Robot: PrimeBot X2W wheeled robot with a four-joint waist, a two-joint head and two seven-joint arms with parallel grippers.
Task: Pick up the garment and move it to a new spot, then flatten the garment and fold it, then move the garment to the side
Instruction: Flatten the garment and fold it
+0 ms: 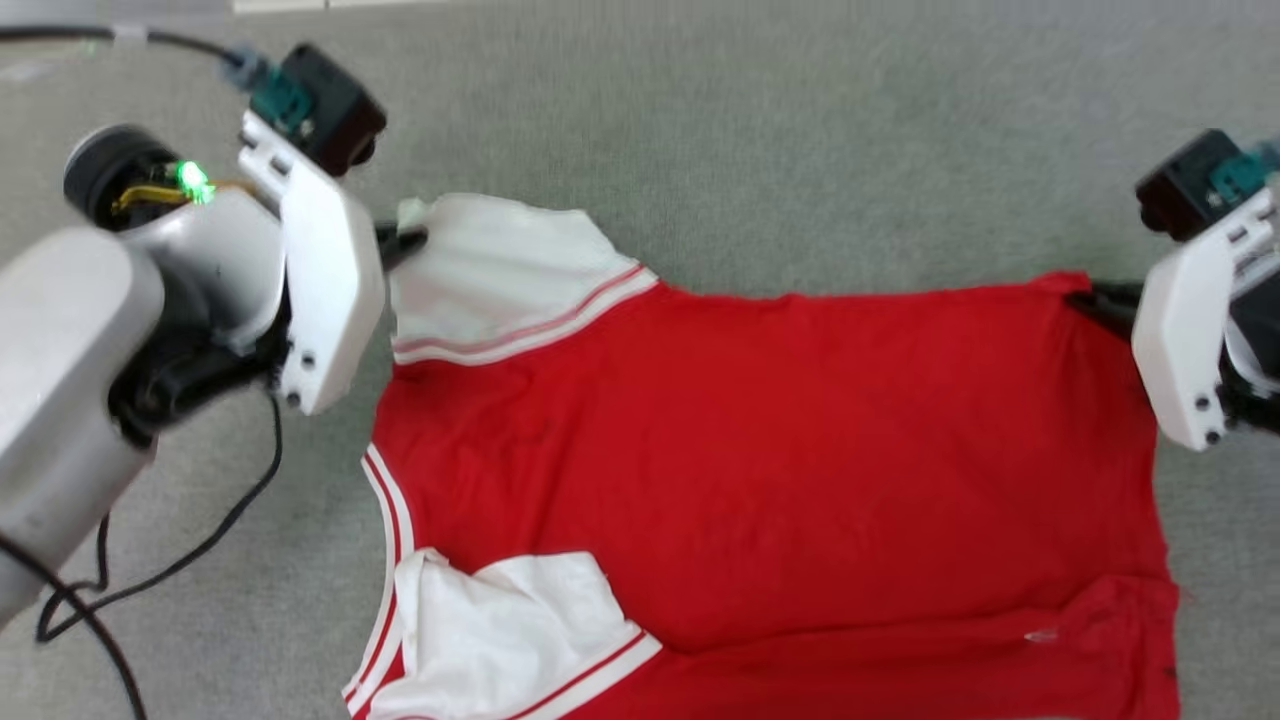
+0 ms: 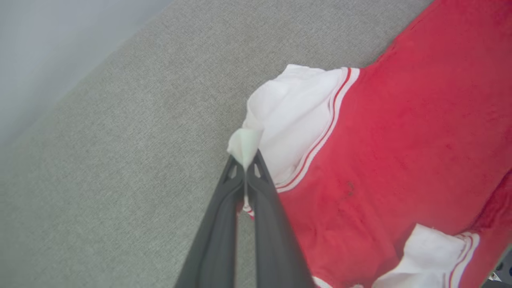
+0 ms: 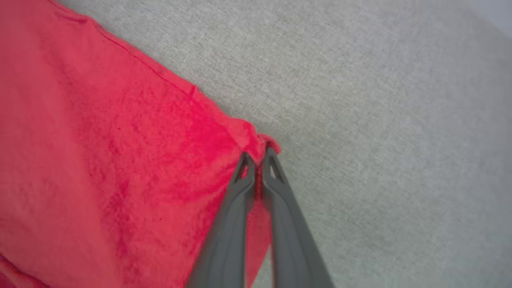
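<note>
From the head, the bright red soft-fabric T-shirt (image 1: pixel 760 450) with white, stripe-trimmed sleeves lies spread on the grey woven surface (image 1: pixel 760 140). The left hand (image 1: pixel 405 240) pinches the far white sleeve's tip, and the right hand (image 1: pixel 1095 300) clamps the far red hem corner.

At the left wrist, dark fingers (image 2: pixel 218 240) are closed on a white fabric tuft.

At the right wrist, the fingers (image 3: pixel 232 224) are closed on the red corner.
</note>
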